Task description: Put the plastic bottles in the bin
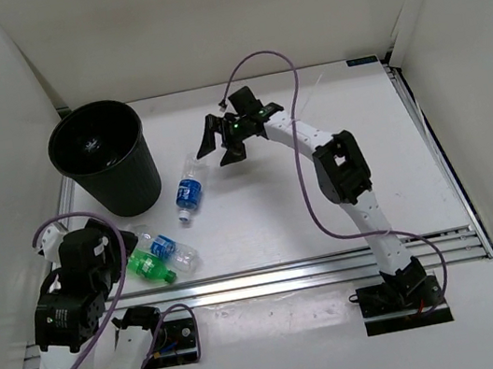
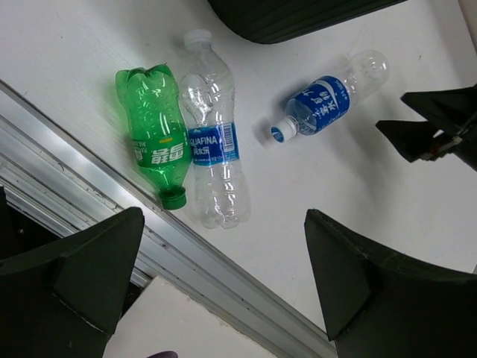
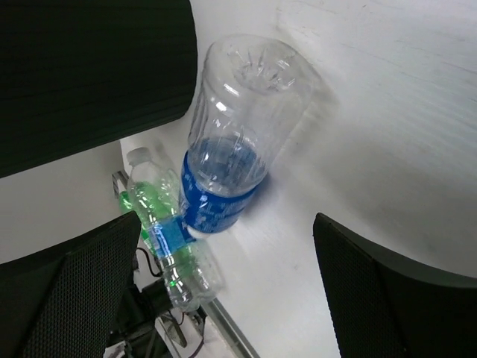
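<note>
Wide apart, empty at right gripper (image 1: 221, 148), just beside blue-label bottle (image 1: 188, 192) near black bin (image 1: 100, 157); same at left gripper (image 2: 222, 216), above green bottle (image 2: 155, 130) touching Aquafina bottle (image 2: 212, 142) on bench (image 1: 253, 221).

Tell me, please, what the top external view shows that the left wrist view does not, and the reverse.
Only the top external view: the whole rim and open mouth of the bin, the left arm and the right arm.
Only the left wrist view: the open left gripper up close, and the label lettering on the green bottle and the clear bottle.
Both: those two bottles lying side by side, the blue-label bottle lying apart from them, part of the bin, and the open right gripper.
</note>
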Robot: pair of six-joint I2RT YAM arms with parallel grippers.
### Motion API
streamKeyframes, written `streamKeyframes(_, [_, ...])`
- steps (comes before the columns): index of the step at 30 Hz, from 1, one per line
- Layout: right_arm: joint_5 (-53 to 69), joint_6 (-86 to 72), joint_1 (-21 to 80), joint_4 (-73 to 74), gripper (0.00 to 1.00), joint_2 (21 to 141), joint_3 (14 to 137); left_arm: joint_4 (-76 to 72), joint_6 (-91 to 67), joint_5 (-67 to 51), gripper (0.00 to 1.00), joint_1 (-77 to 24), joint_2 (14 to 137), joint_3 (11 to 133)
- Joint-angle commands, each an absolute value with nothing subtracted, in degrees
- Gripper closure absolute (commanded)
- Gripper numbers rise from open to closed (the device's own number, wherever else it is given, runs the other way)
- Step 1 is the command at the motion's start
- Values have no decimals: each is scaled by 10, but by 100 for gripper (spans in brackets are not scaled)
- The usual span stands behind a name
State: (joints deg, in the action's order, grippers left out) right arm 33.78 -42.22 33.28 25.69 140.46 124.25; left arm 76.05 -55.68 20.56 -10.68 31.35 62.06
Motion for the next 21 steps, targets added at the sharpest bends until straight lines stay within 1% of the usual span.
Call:
streamKeyframes(1, [360, -414, 352, 259, 0, 1457, 1274, 804, -571, 216, 0, -109, 327, 613])
streamKeyframes(3, [366, -414, 359, 264, 0, 1481, 1296, 810, -566, 206, 0, -109, 333, 619])
streamKeyframes(7, [344, -401, 379, 265, 0, 1486, 1310, 817, -566, 199, 0, -109, 338, 632])
streamKeyframes(9, [353, -430, 379, 246, 0, 1500, 1303, 817, -566, 193, 0, -109, 338, 632])
streamKeyframes(11, [365, -442, 384, 246, 0, 1517, 1329, 817, -561, 181, 0, -109, 344, 632])
streamKeyframes(12, [365, -449, 384, 240, 3, 1528, 1334, 817, -552, 181, 0, -109, 344, 637])
streamKeyframes(13, [371, -449, 384, 240, 15, 1528, 1334, 817, -552, 173, 0, -109, 344, 637])
streamKeyframes(15, [376, -455, 384, 240, 27, 1528, 1326, 817, -546, 168, 0, -109, 344, 643])
streamKeyframes(16, [381, -463, 377, 235, 42, 1528, 1318, 817, -546, 168, 0, -109, 344, 643])
streamKeyframes(18, [395, -469, 360, 235, 55, 1504, 1291, 817, -552, 168, 0, -109, 338, 643])
streamKeyframes(19, [408, -469, 346, 235, 65, 1492, 1282, 817, -552, 168, 0, -109, 333, 649])
streamKeyframes(21, [424, -469, 324, 235, 72, 1428, 1254, 817, -557, 174, 0, -109, 328, 649])
